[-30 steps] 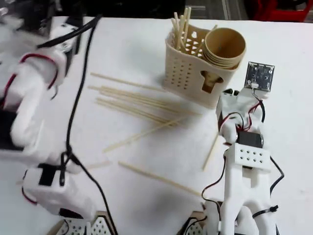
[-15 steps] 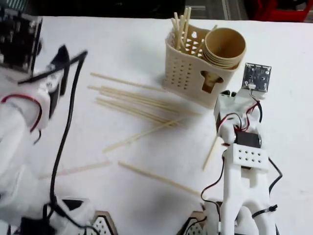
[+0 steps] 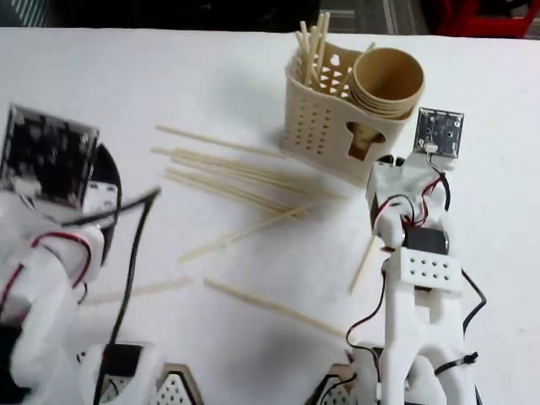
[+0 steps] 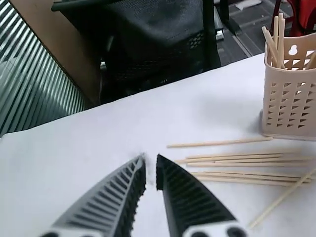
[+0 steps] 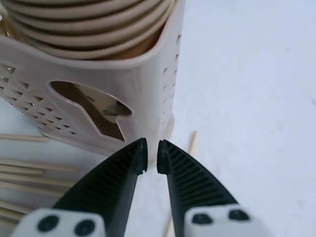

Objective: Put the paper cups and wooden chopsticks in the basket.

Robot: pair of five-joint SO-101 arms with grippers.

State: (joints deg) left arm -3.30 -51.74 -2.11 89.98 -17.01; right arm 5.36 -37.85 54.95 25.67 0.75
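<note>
Cream plastic makes up the basket (image 3: 325,126), which stands on the far part of the white table (image 3: 211,76). A nested stack of cups (image 3: 388,80) sits in its compartment on the right arm's side. A few chopsticks (image 3: 312,42) stand upright in the other compartment, their ends rising above the rim.

Loose chopsticks (image 3: 236,177) lie flat on the table beside the basket. Most form a rough bundle running away from its base, and a few are scattered nearer the arms. A single chopstick (image 3: 364,263) lies just beside the right arm (image 3: 418,278).

The right gripper (image 5: 152,153) sits low at the basket's near corner, below the cups. Its pincer is narrow, with only a thin slit between the black fingers (image 5: 118,182) and nothing held. Whether the tips touch the basket wall cannot be told.

The left arm (image 3: 51,253) is at the table's left side, well apart from the basket. The left gripper (image 4: 150,165) is above bare table, with its tips towards the bundle but short of it. Its pincer is also narrow, the fingers almost meeting, and it grips nothing. A dark chair (image 4: 148,44) stands beyond the table's far edge.
</note>
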